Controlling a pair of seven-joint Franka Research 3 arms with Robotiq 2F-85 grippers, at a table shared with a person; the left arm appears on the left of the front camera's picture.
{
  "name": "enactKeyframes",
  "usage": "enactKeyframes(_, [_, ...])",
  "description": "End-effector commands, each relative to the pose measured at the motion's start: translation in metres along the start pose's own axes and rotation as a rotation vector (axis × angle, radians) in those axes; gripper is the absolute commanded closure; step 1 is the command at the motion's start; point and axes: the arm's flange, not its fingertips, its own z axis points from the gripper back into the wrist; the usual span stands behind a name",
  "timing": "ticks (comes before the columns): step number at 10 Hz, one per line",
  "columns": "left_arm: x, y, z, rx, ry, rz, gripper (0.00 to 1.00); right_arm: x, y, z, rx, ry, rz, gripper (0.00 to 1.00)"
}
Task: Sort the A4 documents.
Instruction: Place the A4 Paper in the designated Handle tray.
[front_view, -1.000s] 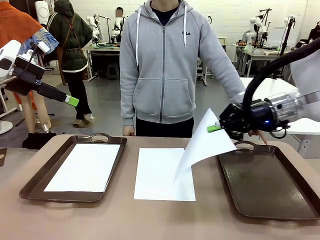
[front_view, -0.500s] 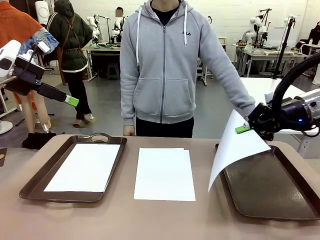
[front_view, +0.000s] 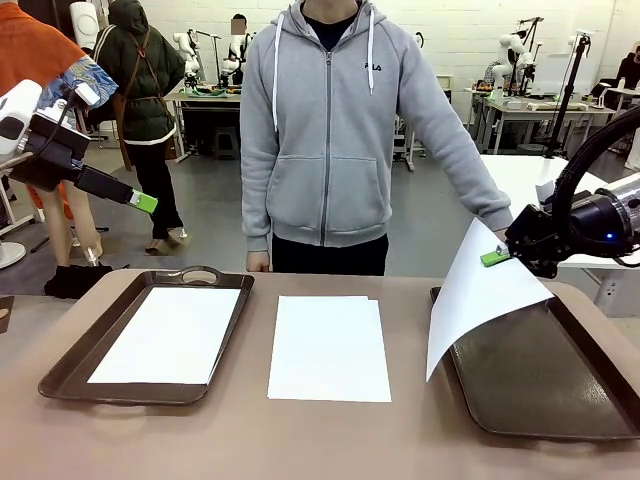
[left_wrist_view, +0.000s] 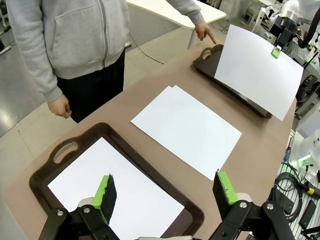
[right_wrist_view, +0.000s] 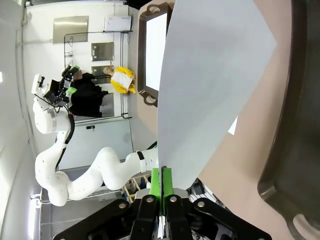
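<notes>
We count two trays and four A4 documents (front_view: 328, 347): two piled in the middle of the bench (front_view: 400, 440), one page (front_view: 170, 333) in the left tray (front_view: 70, 362), and one sheet (front_view: 480, 295) pinched by our right gripper (front_view: 497, 256) over the left edge of the right tray (front_view: 540, 395). Our left gripper (left_wrist_view: 165, 187) has its fingers apart.

The held sheet (front_view: 480, 295) at the right is thin, matt white paper that curves softly. The middle stack (front_view: 329, 347) and the tray sheet (front_view: 166, 333) look the same. The left tray (front_view: 103, 325) and right tray (front_view: 540, 380) are dark brown, plastic-looking and smooth, with a faint sheen. The table (front_view: 300, 440) is tan, smooth and matt. The person's hoodie (front_view: 320, 150) is soft grey cloth.
</notes>
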Motion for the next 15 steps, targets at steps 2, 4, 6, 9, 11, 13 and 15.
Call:
enactKeyframes(2, [0.0,0.001,0.0,-0.006,-0.008,0.003,0.0,0.017,-0.014,0.008,0.023,0.061,0.056,0.99])
enactKeyframes(4, [0.0,0.001,0.0,-0.006,-0.008,0.003,0.0,0.029,-0.031,0.008,0.056,0.074,0.065,0.99])
enactKeyframes(6, [0.0,0.001,0.0,-0.006,-0.008,0.003,0.0,0.032,-0.045,0.01,0.061,0.078,0.037,0.99])
enactKeyframes(9, [0.0,0.001,0.0,-0.006,-0.008,0.003,0.0,0.027,-0.069,0.011,0.031,0.057,-0.044,0.99])
enactKeyframes(11, [0.0,0.001,0.0,-0.006,-0.008,0.003,0.0,0.024,-0.084,0.011,-0.016,0.033,-0.096,0.99])
enactKeyframes(13, [0.0,0.001,0.0,-0.006,-0.008,0.003,0.0,0.021,-0.101,0.012,-0.092,0.025,-0.171,0.99])
enactKeyframes(15, [0.0,0.001,0.0,-0.006,-0.008,0.003,0.0,0.014,-0.109,0.018,-0.144,-0.018,-0.203,0.99])
